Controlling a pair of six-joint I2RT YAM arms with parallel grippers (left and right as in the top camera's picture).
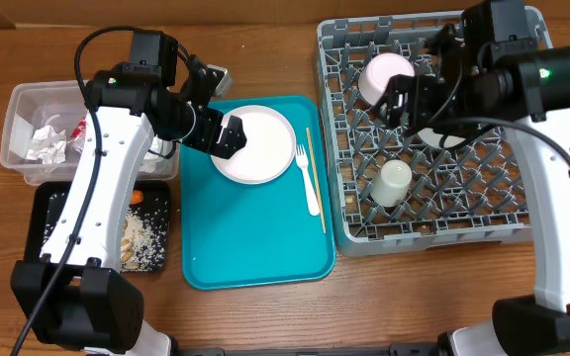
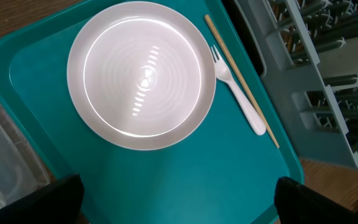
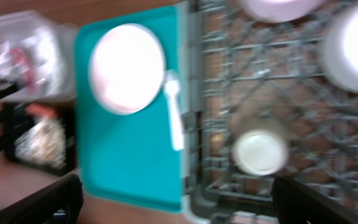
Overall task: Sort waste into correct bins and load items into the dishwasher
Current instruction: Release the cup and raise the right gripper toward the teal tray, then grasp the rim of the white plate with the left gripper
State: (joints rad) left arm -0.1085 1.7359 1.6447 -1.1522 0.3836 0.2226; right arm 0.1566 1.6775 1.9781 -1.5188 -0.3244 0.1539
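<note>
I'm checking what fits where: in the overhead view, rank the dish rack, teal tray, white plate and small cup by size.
Largest to smallest:
dish rack
teal tray
white plate
small cup
No close calls.

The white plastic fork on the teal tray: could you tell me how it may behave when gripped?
The fork looks thin and light, so it probably lifts easily but may flex. Lying flat on the smooth teal tray, it may slide when nudged. The wooden stick beside it could get dragged along.
</note>
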